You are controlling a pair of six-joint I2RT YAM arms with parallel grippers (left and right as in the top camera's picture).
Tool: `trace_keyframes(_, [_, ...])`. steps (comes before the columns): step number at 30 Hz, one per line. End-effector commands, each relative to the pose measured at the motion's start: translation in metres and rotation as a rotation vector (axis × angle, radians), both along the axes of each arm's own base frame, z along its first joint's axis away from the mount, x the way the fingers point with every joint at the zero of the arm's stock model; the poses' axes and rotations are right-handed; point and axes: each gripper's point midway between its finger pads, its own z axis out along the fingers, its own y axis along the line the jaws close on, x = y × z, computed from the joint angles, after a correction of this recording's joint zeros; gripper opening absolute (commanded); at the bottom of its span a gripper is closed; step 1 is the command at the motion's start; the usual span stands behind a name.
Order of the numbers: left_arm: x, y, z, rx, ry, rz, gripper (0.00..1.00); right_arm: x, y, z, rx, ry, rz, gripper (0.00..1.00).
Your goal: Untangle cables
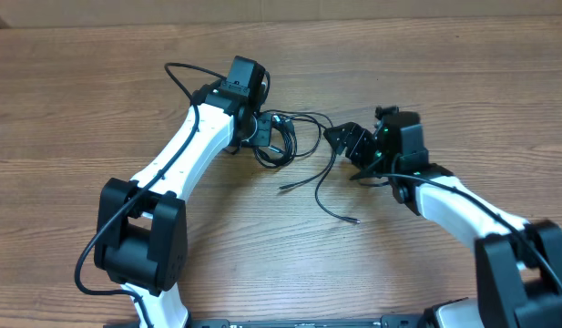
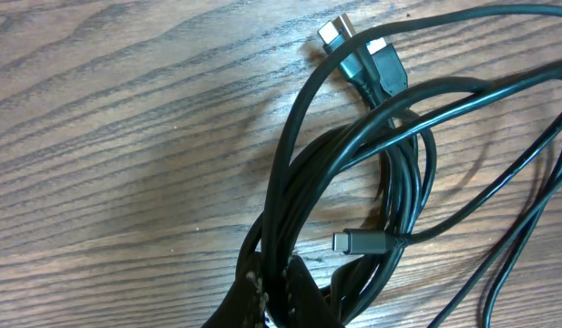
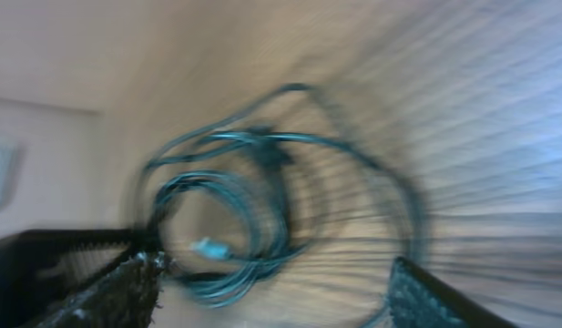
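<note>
Black cables (image 1: 279, 138): knotted bundle on wooden table (image 1: 98, 82), loose tails trailing out on the right arm's side.
Left gripper (image 2: 276, 299): clenched on the bundle's near end.
Right gripper (image 1: 352, 144): jaws apart, grasping nothing, just beside the bundle; wrist view blurred.
Bearing: bundle straight ahead of right jaws; coil's long axis running away from left jaws.
Nearer arm: left, touching the bundle.
Writing: none legible on plugs (image 2: 355, 55).

Your left arm (image 1: 185, 150) and right arm (image 1: 458, 208) are smooth white tubes between bulky black joint housings. A thick black cable (image 1: 171, 66) loops along each. Black boxy wrists end in dark, rough-textured fingers (image 3: 107, 293).
</note>
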Motion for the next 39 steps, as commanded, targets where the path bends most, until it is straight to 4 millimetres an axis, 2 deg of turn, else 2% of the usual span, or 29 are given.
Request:
trace_keyframes(1, [0.003, -0.002, 0.009, -0.009, -0.021, -0.034, 0.04, -0.014, 0.017, 0.018, 0.063, -0.033, 0.119, 0.51])
trace_keyframes(3, [0.003, -0.002, 0.009, -0.002, -0.025, -0.047, 0.04, -0.021, 0.021, 0.011, 0.057, 0.001, 0.132, 0.25])
trace_keyframes(5, [0.004, -0.002, 0.009, 0.001, -0.029, -0.06, 0.04, -0.026, 0.023, 0.004, 0.043, 0.034, 0.136, 0.07])
trace_keyframes(6, [0.004, -0.002, 0.009, 0.002, -0.031, -0.064, 0.04, -0.029, 0.025, 0.001, 0.037, 0.049, 0.138, 0.04])
trace_keyframes(13, [0.006, -0.003, 0.01, 0.0, -0.045, -0.079, 0.04, -0.031, 0.035, -0.022, -0.018, 0.127, 0.029, 0.04])
trace_keyframes(20, [0.005, -0.007, 0.01, -0.006, -0.046, -0.127, 0.04, -0.031, 0.042, -0.061, -0.072, 0.196, -0.041, 0.04])
trace_keyframes(25, [0.005, -0.006, 0.009, -0.004, -0.045, -0.127, 0.04, -0.029, 0.037, -0.086, -0.067, 0.263, -0.095, 0.04])
trace_keyframes(28, [0.004, -0.003, 0.007, 0.009, -0.044, -0.123, 0.04, -0.028, 0.021, -0.095, -0.087, 0.308, -0.171, 0.04])
trace_keyframes(32, [0.004, 0.001, 0.003, 0.031, -0.044, -0.121, 0.04, -0.035, -0.013, -0.111, -0.08, 0.457, -0.339, 0.04])
trace_keyframes(39, [0.006, 0.007, -0.006, 0.068, -0.064, -0.117, 0.04, -0.025, -0.054, -0.114, -0.062, 0.495, -0.459, 0.04])
